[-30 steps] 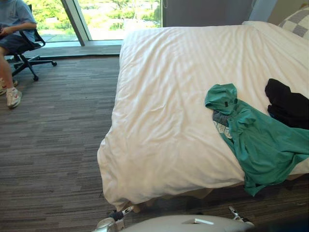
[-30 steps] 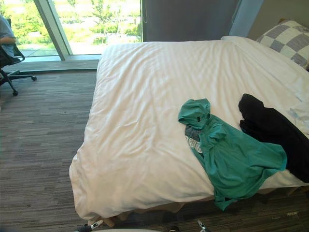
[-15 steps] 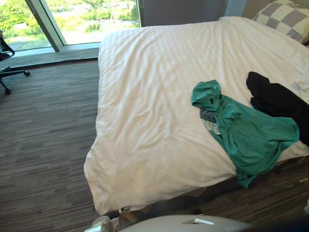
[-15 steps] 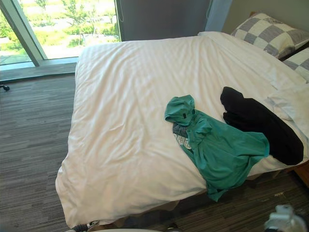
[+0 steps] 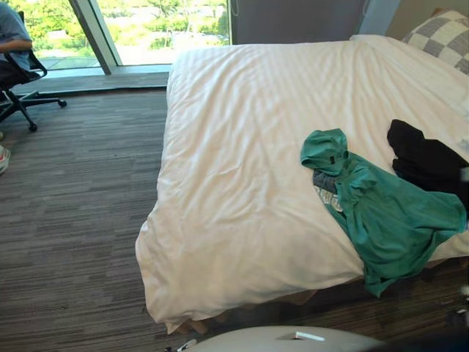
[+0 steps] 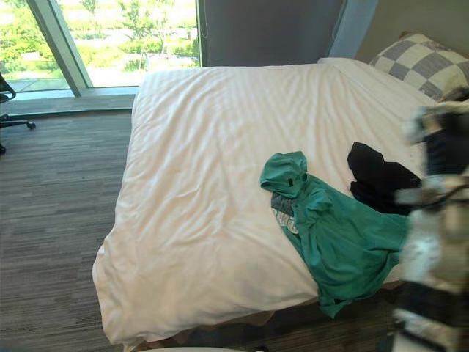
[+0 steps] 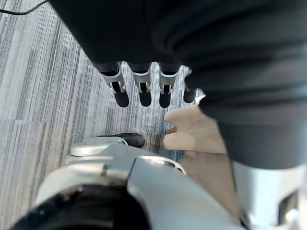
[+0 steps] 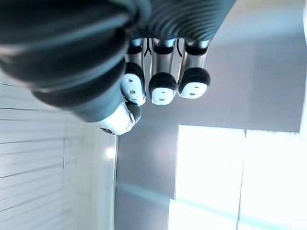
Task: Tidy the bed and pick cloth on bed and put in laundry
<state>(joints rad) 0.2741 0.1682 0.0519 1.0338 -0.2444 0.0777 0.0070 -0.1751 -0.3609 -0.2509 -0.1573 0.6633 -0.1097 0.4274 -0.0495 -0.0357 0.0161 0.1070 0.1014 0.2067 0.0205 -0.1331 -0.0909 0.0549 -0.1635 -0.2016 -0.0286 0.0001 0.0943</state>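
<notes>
A green hooded top (image 5: 381, 213) lies crumpled near the bed's right foot corner, its hem hanging over the edge. A black garment (image 5: 425, 158) is bunched just beyond it to the right. Both rest on the white duvet (image 5: 249, 147), which has light creases. My right hand (image 8: 162, 88) is raised, its fingers curled with nothing in them. It looms as a blur at the right edge (image 6: 440, 191), in front of the black garment. My left hand (image 7: 139, 91) hangs low over the carpet, with straight fingers and nothing in it.
Checked pillows (image 6: 418, 62) sit at the head of the bed, far right. A person sits on a black office chair (image 5: 18, 88) at the far left by the window (image 5: 168, 29). Striped grey carpet (image 5: 73, 220) runs along the bed's left side and foot.
The camera has panned back to the left. My right arm has risen into the right eye view, and its fingers have curled shut. The clothes lie as before.
</notes>
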